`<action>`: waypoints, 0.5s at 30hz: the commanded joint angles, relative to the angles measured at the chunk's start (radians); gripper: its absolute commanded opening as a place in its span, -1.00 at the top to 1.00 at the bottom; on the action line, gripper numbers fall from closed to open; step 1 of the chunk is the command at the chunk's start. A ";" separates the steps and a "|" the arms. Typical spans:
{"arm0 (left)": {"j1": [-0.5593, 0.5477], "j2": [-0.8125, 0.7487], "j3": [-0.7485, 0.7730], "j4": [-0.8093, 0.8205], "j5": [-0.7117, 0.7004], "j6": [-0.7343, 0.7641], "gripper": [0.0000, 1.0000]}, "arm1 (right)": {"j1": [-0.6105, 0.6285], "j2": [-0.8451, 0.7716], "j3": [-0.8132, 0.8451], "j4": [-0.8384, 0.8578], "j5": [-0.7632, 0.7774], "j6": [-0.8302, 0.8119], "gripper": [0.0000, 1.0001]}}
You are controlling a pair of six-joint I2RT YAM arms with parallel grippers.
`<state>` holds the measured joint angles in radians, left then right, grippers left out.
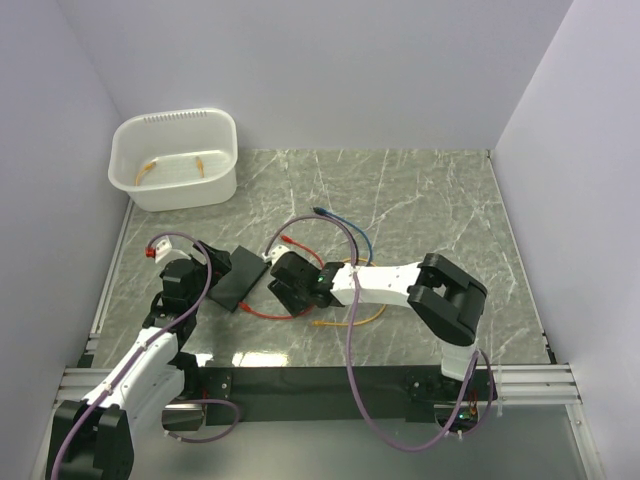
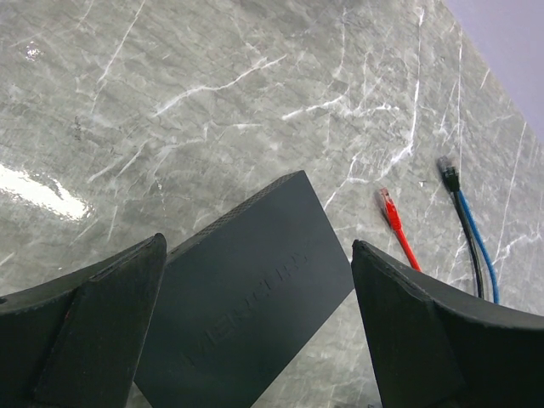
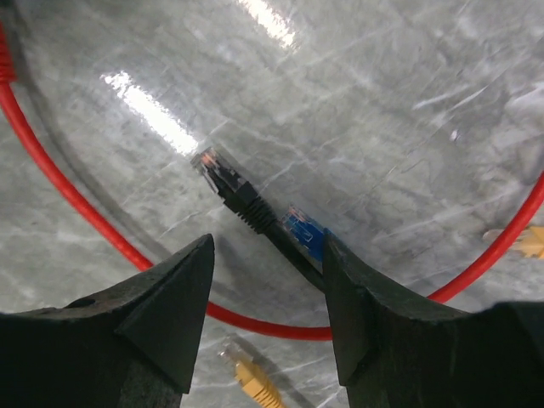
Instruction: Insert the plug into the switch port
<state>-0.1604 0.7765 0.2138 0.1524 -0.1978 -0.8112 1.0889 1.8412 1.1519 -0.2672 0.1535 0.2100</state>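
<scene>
The switch (image 1: pixel 238 278), a flat matte-black box, lies left of centre on the table. In the left wrist view the switch (image 2: pixel 246 297) lies under and between my fingers; its sockets do not show. My left gripper (image 1: pixel 212 268) is open and empty over the switch's left end. My right gripper (image 1: pixel 296 292) is open and empty, low over the cables just right of the switch. In the right wrist view a black plug (image 3: pixel 225 183) and a blue plug (image 3: pixel 304 231) lie just beyond the fingertips, the blue one beside the right finger (image 3: pixel 374 314).
A white tub (image 1: pixel 176 160) with yellow cables stands at back left. A red cable (image 1: pixel 275 312) loops under the right gripper, and its plug (image 2: pixel 389 206) lies right of the switch. A yellow plug (image 3: pixel 251 382) lies between the right fingers. Blue and black cable ends (image 1: pixel 318 211) lie further back.
</scene>
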 commanded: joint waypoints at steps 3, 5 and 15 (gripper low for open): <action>0.005 -0.005 0.041 0.023 0.009 -0.016 -0.92 | 0.011 0.042 0.042 -0.018 0.067 -0.031 -0.22; 0.005 -0.005 0.045 0.012 0.005 -0.014 -0.92 | 0.011 0.047 0.043 -0.017 0.078 -0.034 -0.20; 0.005 0.000 0.033 0.032 0.012 -0.023 -0.92 | 0.037 0.081 0.058 0.016 0.139 -0.055 -0.15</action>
<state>-0.1604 0.7761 0.2138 0.1524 -0.1982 -0.8265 1.1046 1.8870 1.1698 -0.2611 0.2390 0.1802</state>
